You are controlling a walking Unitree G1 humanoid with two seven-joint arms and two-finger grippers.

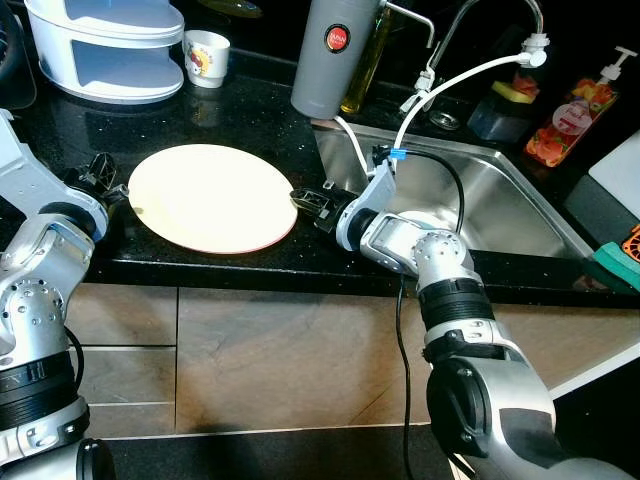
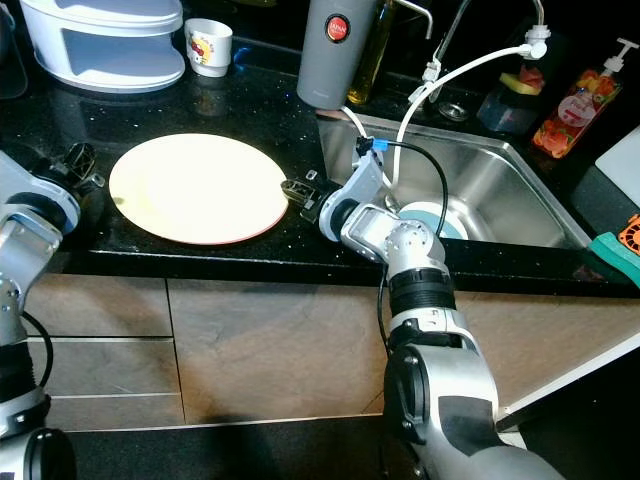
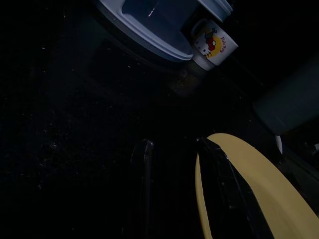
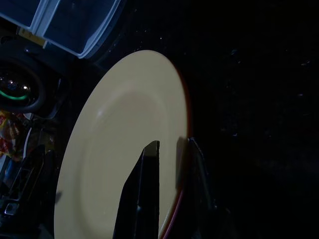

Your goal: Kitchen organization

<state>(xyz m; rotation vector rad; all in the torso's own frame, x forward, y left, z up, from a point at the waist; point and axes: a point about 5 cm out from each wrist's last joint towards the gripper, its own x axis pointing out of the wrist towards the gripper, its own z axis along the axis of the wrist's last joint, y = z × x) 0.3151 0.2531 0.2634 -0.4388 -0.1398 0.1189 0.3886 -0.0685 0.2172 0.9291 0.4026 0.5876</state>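
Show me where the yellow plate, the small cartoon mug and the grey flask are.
yellow plate (image 1: 212, 197): left eye view, middle of its face.
cartoon mug (image 1: 206, 58): left eye view, its printed side.
grey flask (image 1: 331, 62): left eye view, its body.

The white container (image 1: 105, 45) at eleven o'clock is cut off by the frame's top; the mug's (image 3: 213, 46) print is too small to read.

A: Pale yellow plate (image 1: 212, 196), thin red rim, on a speckled black table (image 1: 250, 120)!
B: And far left, a white mug (image 1: 206, 57) with a red-and-yellow cartoon print; grey flask (image 1: 333, 55), red badge.
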